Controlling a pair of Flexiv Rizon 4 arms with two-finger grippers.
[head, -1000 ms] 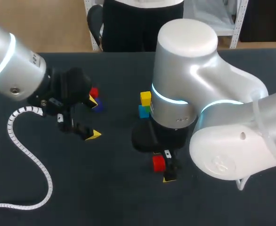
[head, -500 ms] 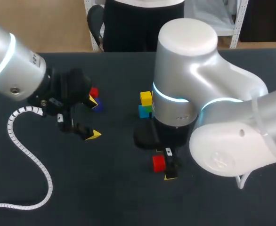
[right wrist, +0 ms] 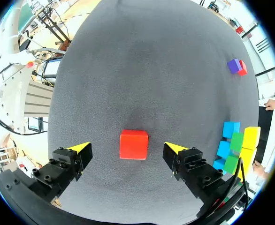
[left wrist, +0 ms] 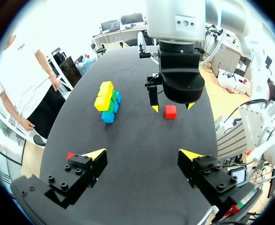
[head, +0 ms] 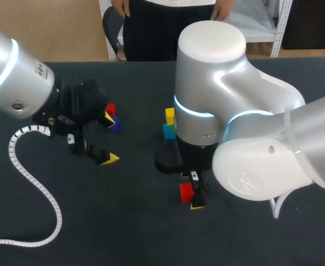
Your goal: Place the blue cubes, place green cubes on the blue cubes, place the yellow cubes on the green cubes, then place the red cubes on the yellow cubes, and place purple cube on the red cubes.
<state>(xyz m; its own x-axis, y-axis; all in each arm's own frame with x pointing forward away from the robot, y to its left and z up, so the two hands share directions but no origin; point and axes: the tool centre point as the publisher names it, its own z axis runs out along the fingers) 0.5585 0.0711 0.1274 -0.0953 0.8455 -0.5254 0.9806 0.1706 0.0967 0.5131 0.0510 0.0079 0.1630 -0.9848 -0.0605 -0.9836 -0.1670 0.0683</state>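
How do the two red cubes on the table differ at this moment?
The lone red cube lies between the open fingers of the right gripper, which do not touch it; the other red cube has no gripper around it. The lone red cube touches nothing else; the other red cube sits against the purple cube. Both rest on the table, neither stacked yet.

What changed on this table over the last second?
The right arm shifted slightly toward the left arm's side, its jaws staying open astride the red cube without touching it. Nothing was grasped or released. The left arm, the cube stack and the red cube stayed put.
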